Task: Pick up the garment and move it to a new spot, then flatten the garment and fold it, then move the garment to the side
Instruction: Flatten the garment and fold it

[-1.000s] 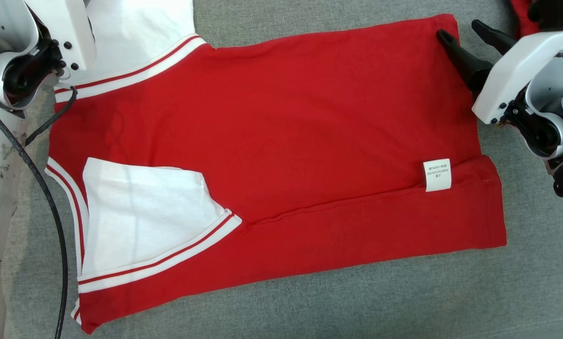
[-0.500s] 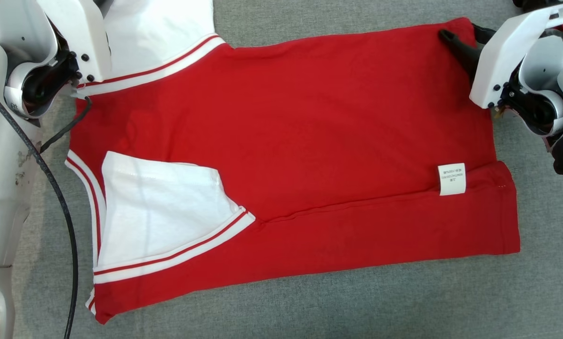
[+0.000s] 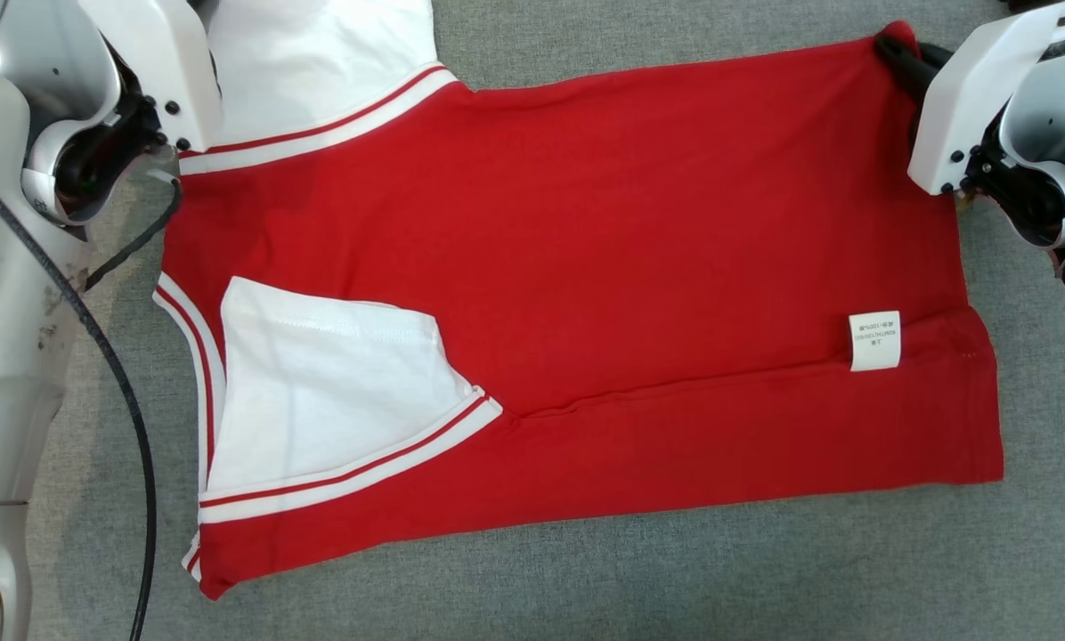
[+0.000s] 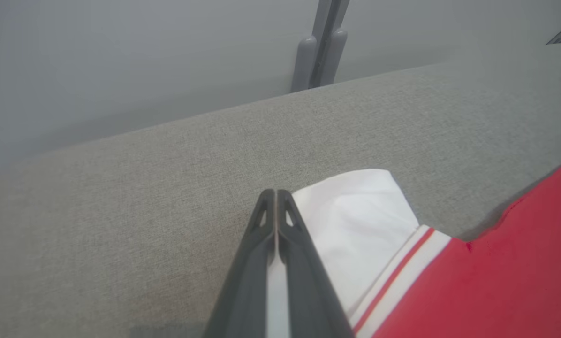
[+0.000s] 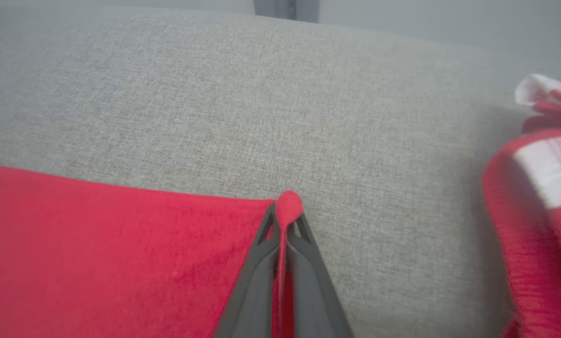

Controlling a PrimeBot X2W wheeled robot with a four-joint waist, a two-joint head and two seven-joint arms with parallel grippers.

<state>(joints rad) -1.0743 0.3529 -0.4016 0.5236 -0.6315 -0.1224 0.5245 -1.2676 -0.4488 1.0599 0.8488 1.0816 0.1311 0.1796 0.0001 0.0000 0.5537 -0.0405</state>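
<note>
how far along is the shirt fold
Done: the garment lies flat on the grey surface, near long edge and one white sleeve folded in. In hand: left gripper shut on the other sleeve, right gripper shut on the far red corner. To do: fold it over, then move it aside.
</note>
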